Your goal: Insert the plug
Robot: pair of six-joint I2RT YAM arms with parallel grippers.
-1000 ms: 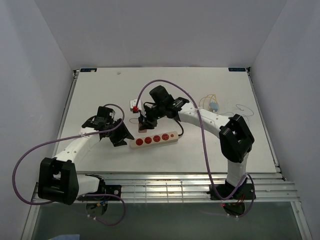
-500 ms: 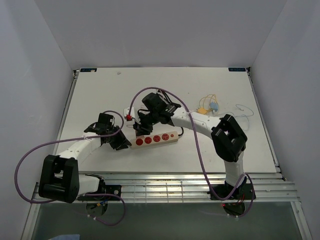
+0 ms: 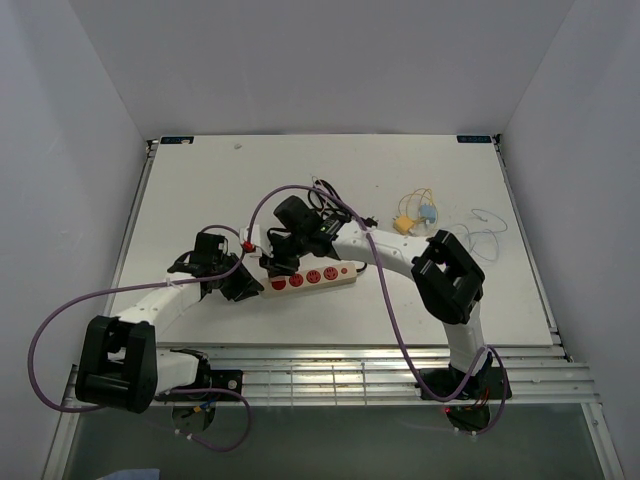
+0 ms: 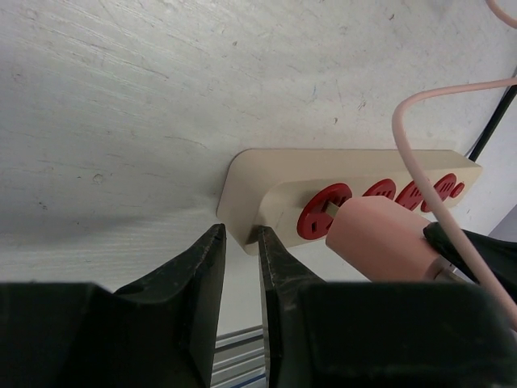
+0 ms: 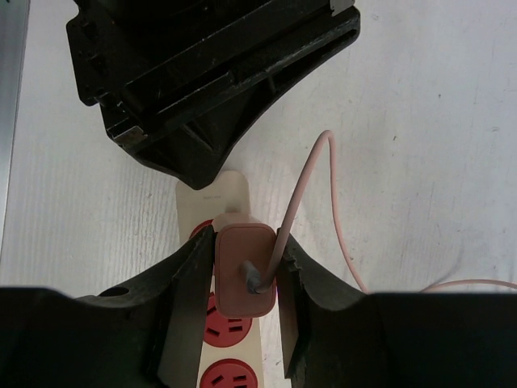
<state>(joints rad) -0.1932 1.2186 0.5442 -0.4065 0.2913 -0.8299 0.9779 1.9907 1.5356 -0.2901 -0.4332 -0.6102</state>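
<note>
A cream power strip [image 3: 312,277] with red sockets lies on the white table, also seen in the left wrist view [image 4: 266,190] and the right wrist view [image 5: 233,194]. My right gripper [image 3: 279,262] is shut on a pink plug [image 5: 242,271] and holds it over the strip's left-end socket. In the left wrist view the plug [image 4: 380,238] sits right at that socket; a metal prong shows between them. Its pink cable [image 5: 311,182] trails away. My left gripper [image 3: 243,284] sits at the strip's left end, jaws partly closed with the strip's end corner between them [image 4: 241,242], one fingertip against the strip's corner.
A small white block with a red part [image 3: 249,239] is on my right arm's wrist. A black cord [image 3: 340,200] and a bundle of yellow and blue wires [image 3: 415,212] lie at the back right. The metal rail edge [image 3: 330,375] runs along the front.
My right gripper has moved left and toward the front with the plug, down onto the strip's left end. My left gripper has shifted slightly, staying at the strip's left end.
</note>
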